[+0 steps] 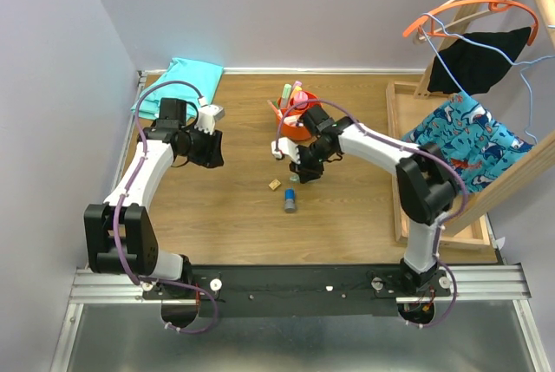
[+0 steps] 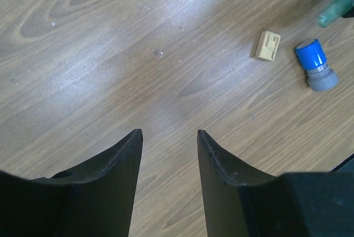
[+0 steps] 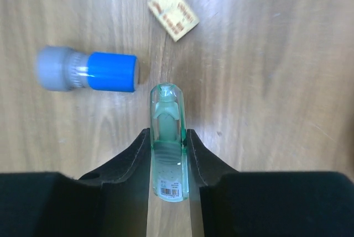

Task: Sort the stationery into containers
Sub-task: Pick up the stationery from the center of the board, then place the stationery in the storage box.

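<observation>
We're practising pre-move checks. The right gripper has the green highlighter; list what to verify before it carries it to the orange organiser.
1. The right gripper closed on the green highlighter from both sides: ok.
2. Highlighter lifted off the table: cannot tell.
3. The left gripper open, empty, off to the side: ok.
4. The blue-grey cylinder and tan block apart from the held highlighter: ok.
5. Free compartment in the organiser: cannot tell, the right arm covers part of it.
</observation>
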You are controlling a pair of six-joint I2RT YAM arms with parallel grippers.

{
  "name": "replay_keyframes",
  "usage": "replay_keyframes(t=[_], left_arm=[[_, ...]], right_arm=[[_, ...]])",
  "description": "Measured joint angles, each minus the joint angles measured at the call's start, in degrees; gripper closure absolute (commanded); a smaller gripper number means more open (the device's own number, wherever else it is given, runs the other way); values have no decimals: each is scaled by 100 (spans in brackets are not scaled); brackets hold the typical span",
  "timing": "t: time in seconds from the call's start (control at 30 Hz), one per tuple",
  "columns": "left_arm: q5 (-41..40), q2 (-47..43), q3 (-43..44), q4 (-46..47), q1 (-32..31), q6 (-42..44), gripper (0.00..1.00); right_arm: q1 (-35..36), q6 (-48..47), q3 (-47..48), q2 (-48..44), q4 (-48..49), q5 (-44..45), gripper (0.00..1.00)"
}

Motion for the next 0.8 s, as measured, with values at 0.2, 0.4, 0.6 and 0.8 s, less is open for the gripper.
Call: replay_keyframes(t=[0.2,0.4,0.6,0.8], left_arm=[[96,52,170,44,0,-55,46],[205,116,216,61,4,-151,46],[229,118,236,59,4,-168,46],[234,118,236,-42,4,-127,46]], right_arm=[[-57,1080,81,-1298,271,-153,78],[-964,3296,96,-2168,2133,-334,79],[-1873,5217,162,-1552,3998,-111,79],[-1941,6164,841,-304,4905,-61,79]])
